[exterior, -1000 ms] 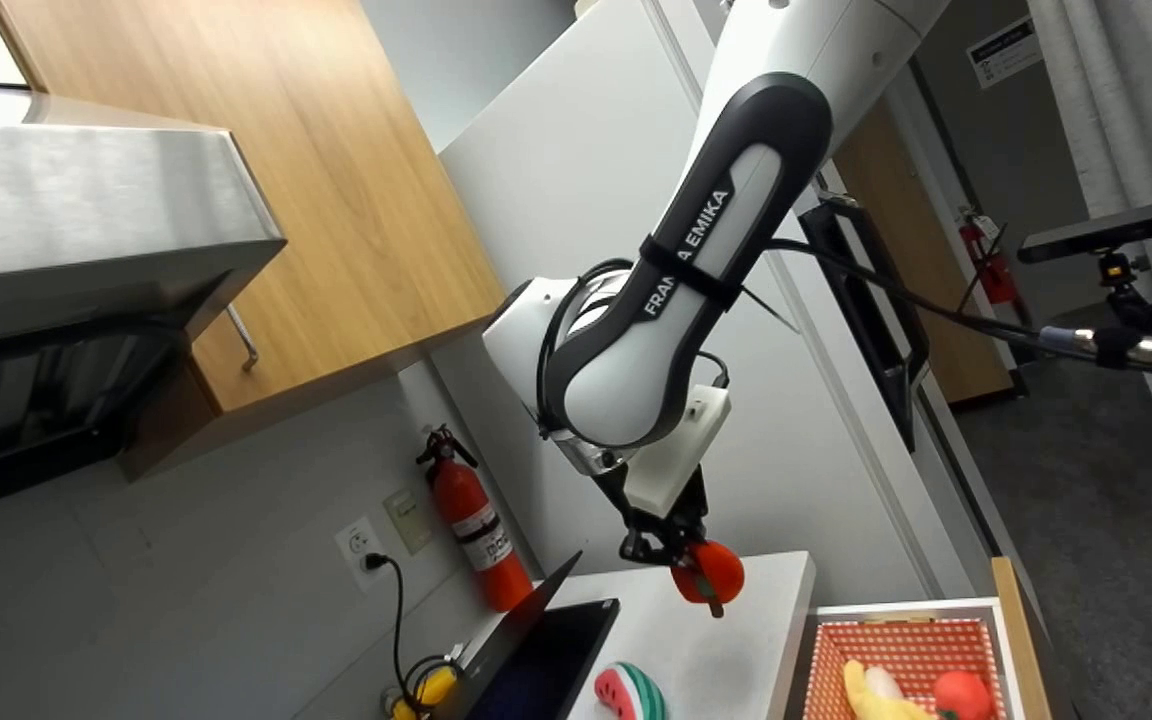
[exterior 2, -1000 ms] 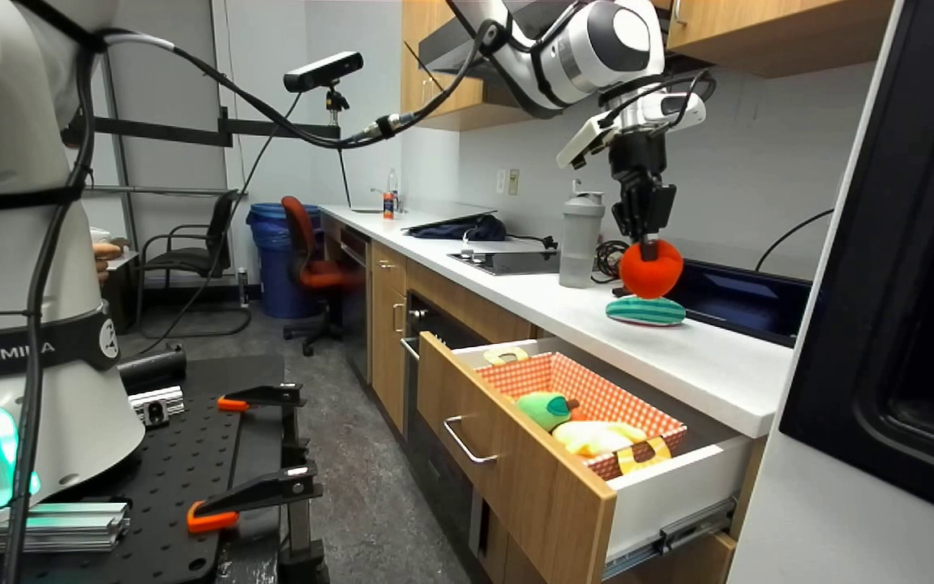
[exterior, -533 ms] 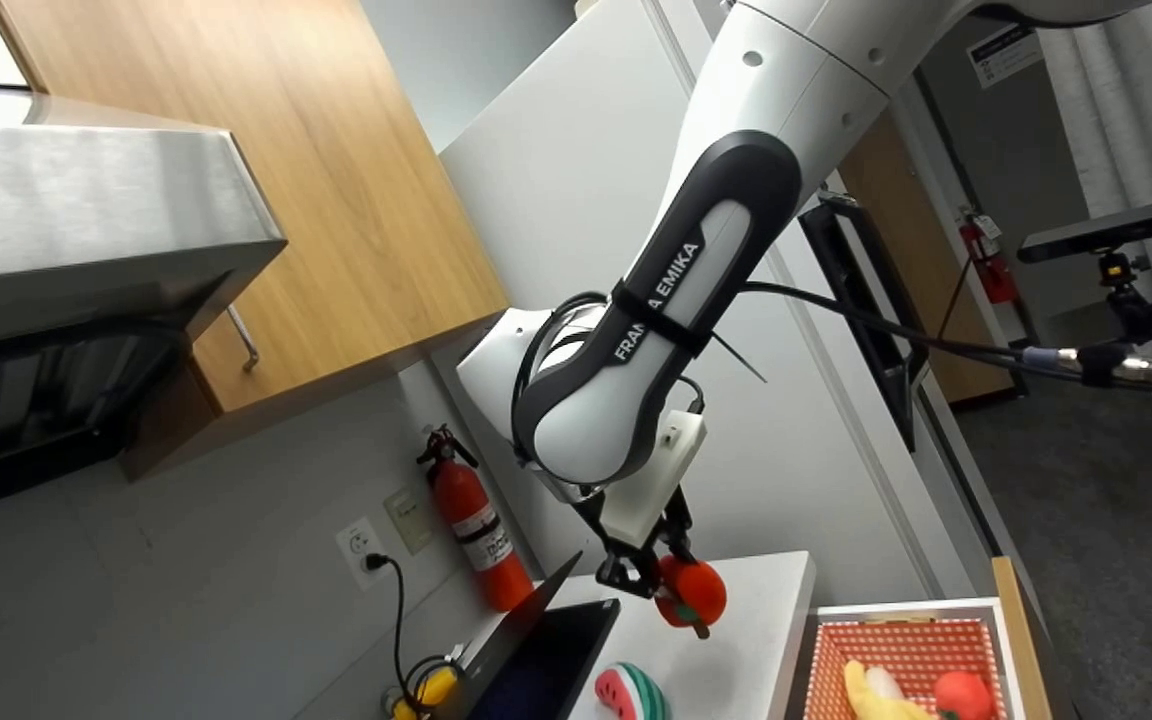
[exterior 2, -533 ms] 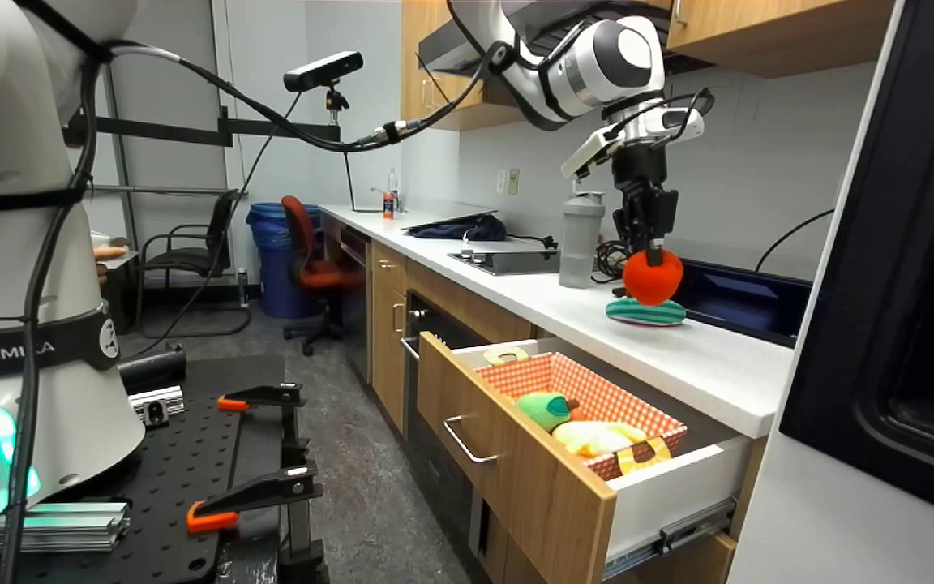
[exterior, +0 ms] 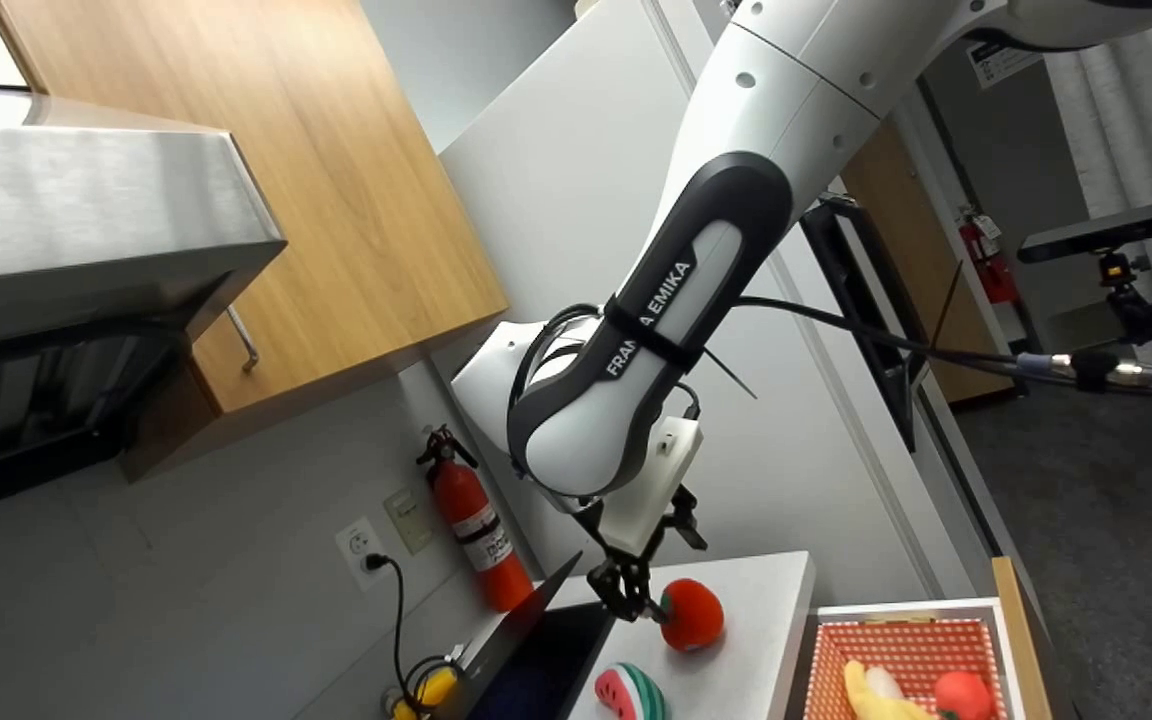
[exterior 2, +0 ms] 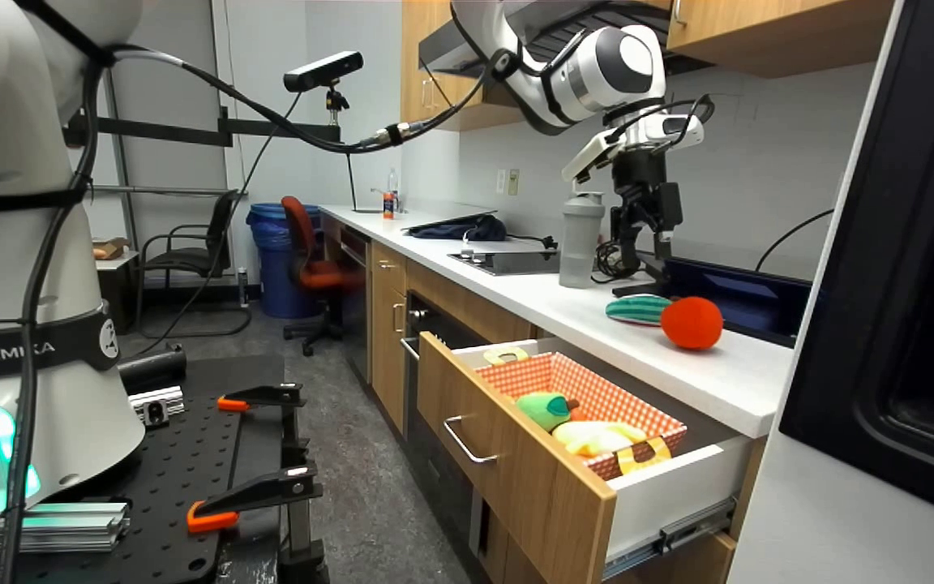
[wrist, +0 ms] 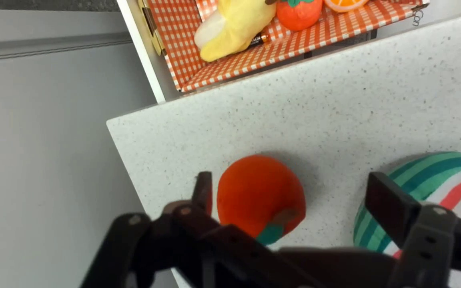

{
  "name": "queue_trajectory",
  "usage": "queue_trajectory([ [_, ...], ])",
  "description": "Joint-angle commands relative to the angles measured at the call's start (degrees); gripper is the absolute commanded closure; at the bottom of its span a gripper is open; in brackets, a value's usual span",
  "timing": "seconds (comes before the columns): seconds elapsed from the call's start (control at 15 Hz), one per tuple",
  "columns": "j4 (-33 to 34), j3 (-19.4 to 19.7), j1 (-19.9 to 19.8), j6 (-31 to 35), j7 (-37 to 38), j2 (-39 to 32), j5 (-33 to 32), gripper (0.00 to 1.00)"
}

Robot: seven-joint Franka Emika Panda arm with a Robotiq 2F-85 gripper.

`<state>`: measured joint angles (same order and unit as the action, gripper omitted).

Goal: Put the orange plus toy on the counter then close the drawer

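The orange plus toy (wrist: 254, 188), round and red-orange with a green leaf and brown stem, appears to rest on the white counter (wrist: 334, 108) beside the watermelon toy. Both exterior views show the toy (exterior: 696, 615) (exterior 2: 692, 323) apart from any grip. Just above it, my gripper (wrist: 292, 190) stands wide open, its left finger close beside the toy and its right finger over the watermelon. In an exterior view the gripper (exterior 2: 646, 255) hangs over the counter, with nothing held. The drawer (exterior 2: 516, 446) is pulled out below the counter's front edge.
A watermelon toy (exterior 2: 637, 308) lies on the counter, with a dark open case (exterior 2: 747, 296) behind and a grey bottle (exterior 2: 580, 239) nearby. A checked basket (exterior 2: 589, 381) in the drawer holds several toys, including a pale yellow one (wrist: 238, 28). A fire extinguisher (exterior: 481, 520) stands by the wall.
My gripper has come down toward the counter and its fingers have spread apart. The toy has left the fingers and dropped to the counter. The drawer has stayed put.
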<state>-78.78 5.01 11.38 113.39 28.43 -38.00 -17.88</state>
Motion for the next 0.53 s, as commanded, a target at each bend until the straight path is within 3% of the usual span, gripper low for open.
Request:
queue_trajectory([
  [0.0,1.5,0.2,0.4,-2.7,-0.8,-0.6,0.5,0.0],
  [0.47,-3.8,-1.6,0.7,-3.1,-2.1,2.7,2.2,0.0],
])
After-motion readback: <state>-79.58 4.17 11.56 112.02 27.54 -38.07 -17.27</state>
